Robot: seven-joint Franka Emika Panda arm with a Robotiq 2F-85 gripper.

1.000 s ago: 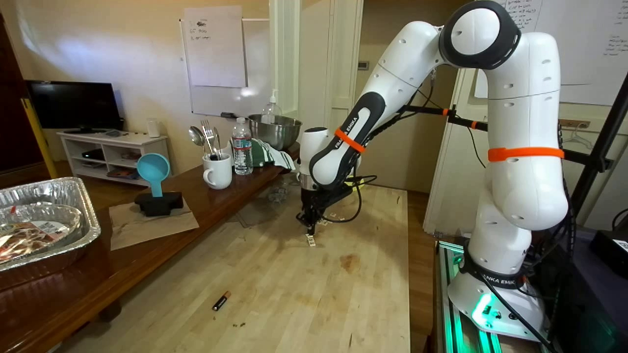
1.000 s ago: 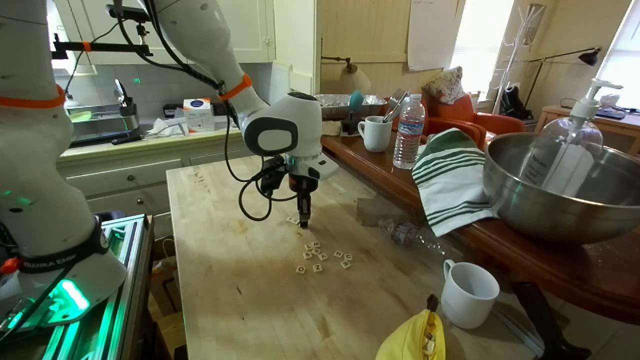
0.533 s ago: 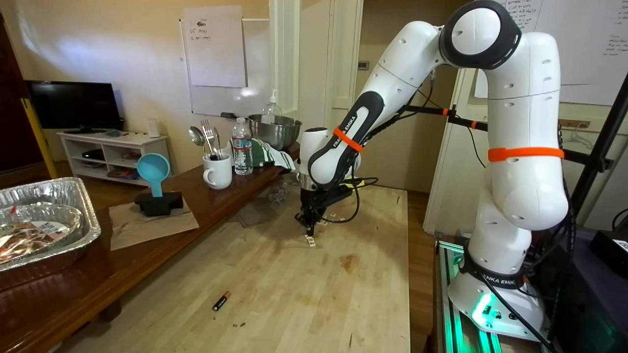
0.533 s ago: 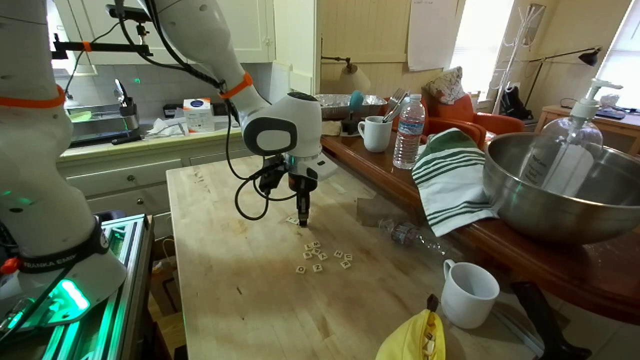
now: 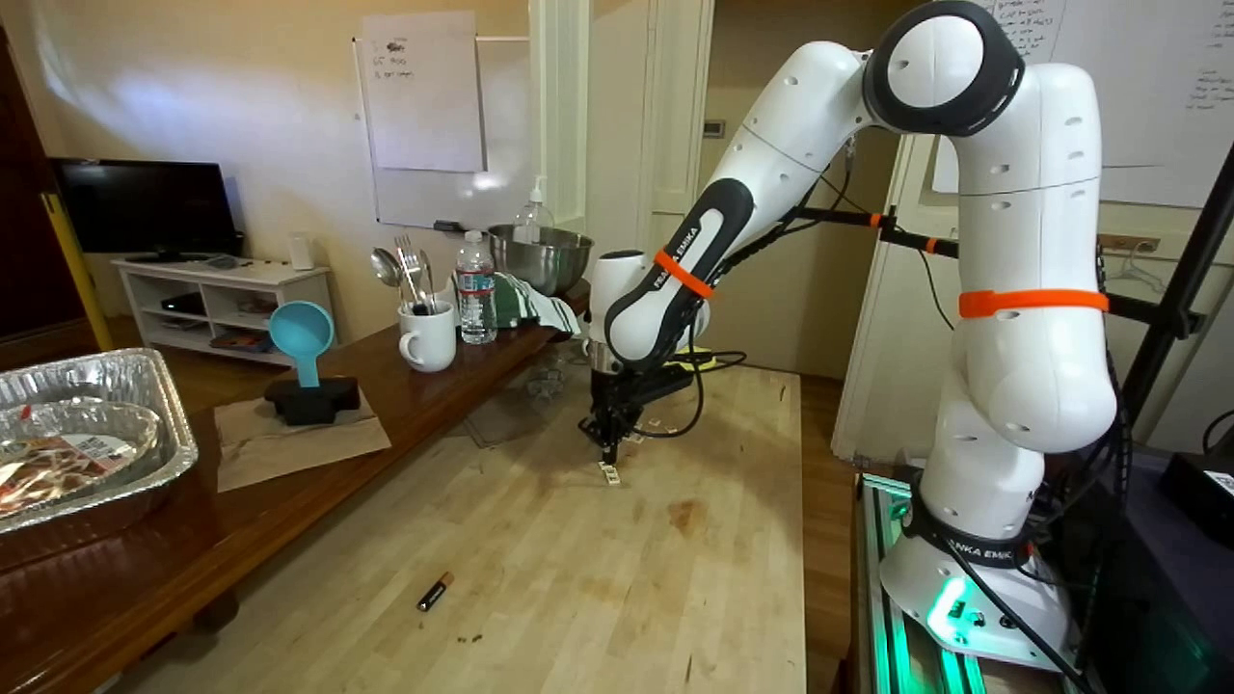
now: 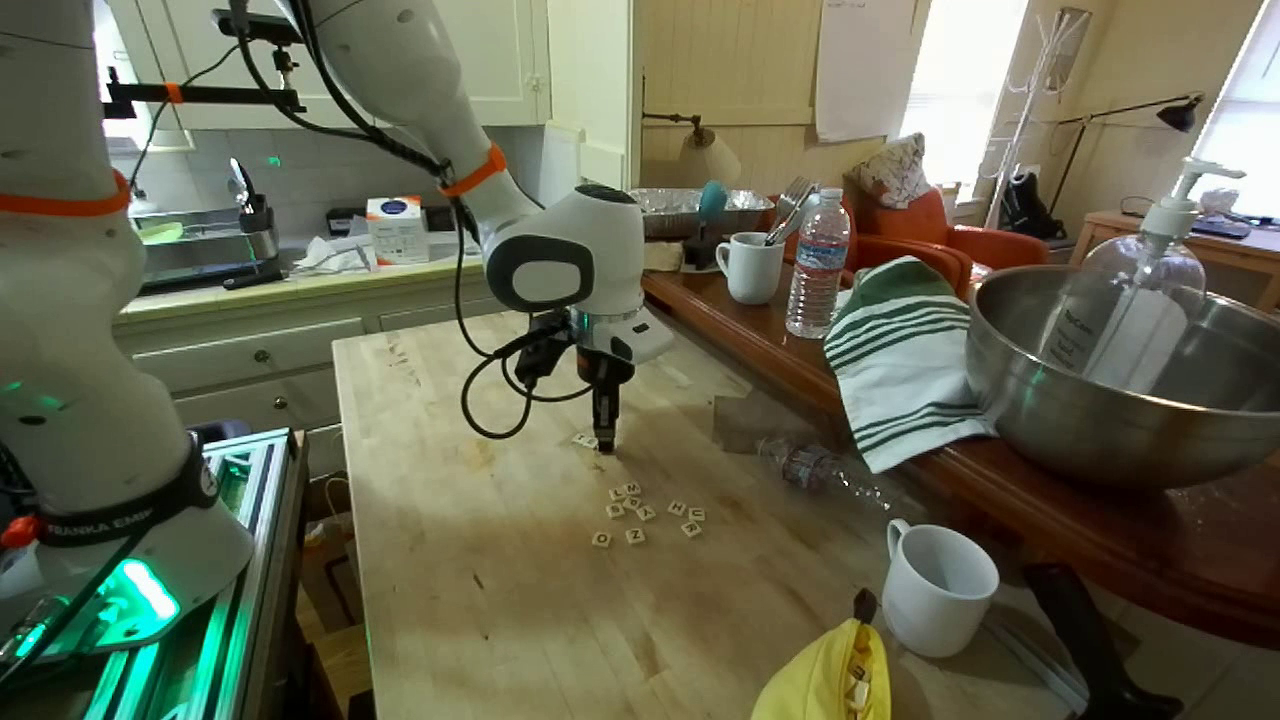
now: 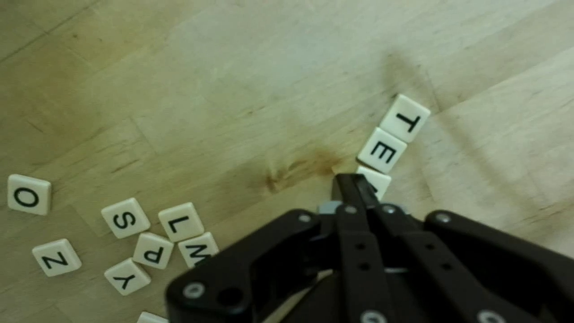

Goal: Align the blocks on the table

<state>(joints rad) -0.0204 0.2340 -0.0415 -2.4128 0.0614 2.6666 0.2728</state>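
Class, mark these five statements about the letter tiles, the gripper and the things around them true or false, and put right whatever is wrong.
1. The E tile lies between the T tile and a partly hidden tile. True.
2. The gripper is wide open. False: it is shut.
3. The O tile adjoins the T tile. False: it lies well apart from it.
4. A striped towel hangs over the edge of the brown counter. True.
5. The battery lies in the foil tray. False: it lies on the table.
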